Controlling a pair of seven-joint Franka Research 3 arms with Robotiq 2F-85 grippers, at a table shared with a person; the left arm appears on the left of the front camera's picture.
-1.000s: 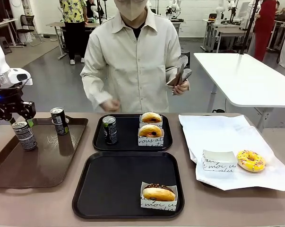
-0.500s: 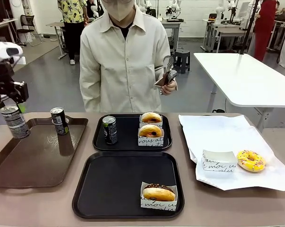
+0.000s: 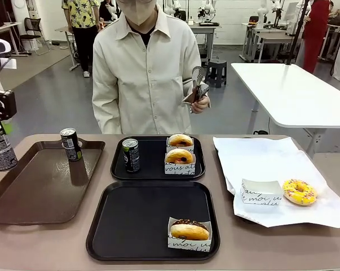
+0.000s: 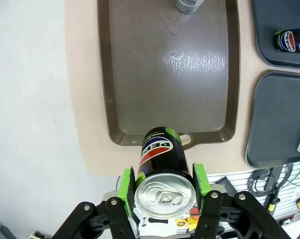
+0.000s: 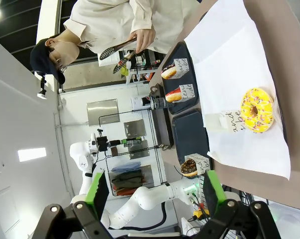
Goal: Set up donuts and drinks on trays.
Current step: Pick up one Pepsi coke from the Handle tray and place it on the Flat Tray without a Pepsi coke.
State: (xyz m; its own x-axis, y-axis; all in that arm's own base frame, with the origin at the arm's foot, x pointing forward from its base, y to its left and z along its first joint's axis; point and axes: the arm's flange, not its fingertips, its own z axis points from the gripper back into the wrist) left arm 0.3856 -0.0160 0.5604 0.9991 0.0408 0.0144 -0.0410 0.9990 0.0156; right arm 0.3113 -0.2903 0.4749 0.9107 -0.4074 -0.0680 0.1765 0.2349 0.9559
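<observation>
One slim can [image 4: 163, 172] is pinched just under its silver top between the green pads of the left gripper [image 4: 162, 183], hanging above the brown tray's [image 4: 140, 74] near rim with the nearer black tray [image 4: 284, 119] toward three o'clock. Stiff, smooth and likely slippery, it suits this upper-wall grip. Right gripper [image 5: 152, 191] is spread, empty.

Background of the workspace: a tan tabletop [image 3: 327, 248] stands before a grey polished floor [image 3: 62, 96], with a white table [image 3: 294, 90] at right, further desks [image 3: 265, 36] and a black office chair [image 3: 31, 28] along the pale rear wall [image 3: 232, 20], under even indoor light.
</observation>
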